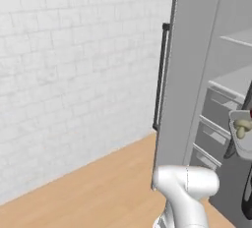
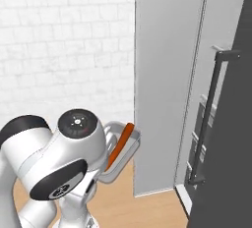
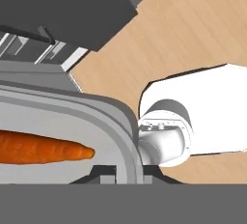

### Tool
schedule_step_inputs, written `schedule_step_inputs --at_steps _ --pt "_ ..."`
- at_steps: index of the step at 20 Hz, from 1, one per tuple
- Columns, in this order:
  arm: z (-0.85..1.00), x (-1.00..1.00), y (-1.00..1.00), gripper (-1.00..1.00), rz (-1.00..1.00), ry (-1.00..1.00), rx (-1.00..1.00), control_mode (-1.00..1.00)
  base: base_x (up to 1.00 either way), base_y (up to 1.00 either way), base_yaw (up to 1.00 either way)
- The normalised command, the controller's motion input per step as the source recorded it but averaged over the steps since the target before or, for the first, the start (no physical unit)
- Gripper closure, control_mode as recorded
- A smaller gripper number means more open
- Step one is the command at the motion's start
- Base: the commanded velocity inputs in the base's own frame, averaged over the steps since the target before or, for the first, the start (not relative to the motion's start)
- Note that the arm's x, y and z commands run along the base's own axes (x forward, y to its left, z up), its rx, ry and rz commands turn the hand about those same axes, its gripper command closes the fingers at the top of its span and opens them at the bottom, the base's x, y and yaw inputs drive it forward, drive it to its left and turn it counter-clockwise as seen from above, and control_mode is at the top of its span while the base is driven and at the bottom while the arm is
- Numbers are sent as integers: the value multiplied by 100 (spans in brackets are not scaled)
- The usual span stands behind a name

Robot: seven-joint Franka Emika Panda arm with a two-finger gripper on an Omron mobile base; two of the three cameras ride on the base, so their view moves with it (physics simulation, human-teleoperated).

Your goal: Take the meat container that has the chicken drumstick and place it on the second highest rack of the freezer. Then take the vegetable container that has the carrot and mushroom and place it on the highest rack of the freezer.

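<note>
Grey plastic, the vegetable container (image 1: 244, 141) shows at the right edge of the left base view, the pale mushroom (image 1: 241, 126) lying in it, level with the freezer (image 1: 189, 74) drawers.

From the right base view, the container (image 2: 129, 146) juts past the arm's wrist with the carrot (image 2: 121, 146) slanting inside, just beside the freezer door (image 2: 167, 74).

Looking along the hand, the gripper (image 3: 116, 172) is clenched on the container rim (image 3: 123, 136); the carrot (image 3: 43, 147) lies just beyond the jaws, its tip pointing toward them, wood floor (image 3: 193, 25) beyond.
</note>
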Motion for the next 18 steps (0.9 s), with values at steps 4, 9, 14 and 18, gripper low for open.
schedule_step_inputs --at_steps 4,9,14,18 --pt "0 0 0 100 0 0 0 100 61 9 -71" --pt "0 0 0 100 0 0 0 100 42 22 -72" --pt "0 0 0 100 0 0 0 100 70 31 -60" --pt "0 0 0 100 0 0 0 100 65 51 -13"
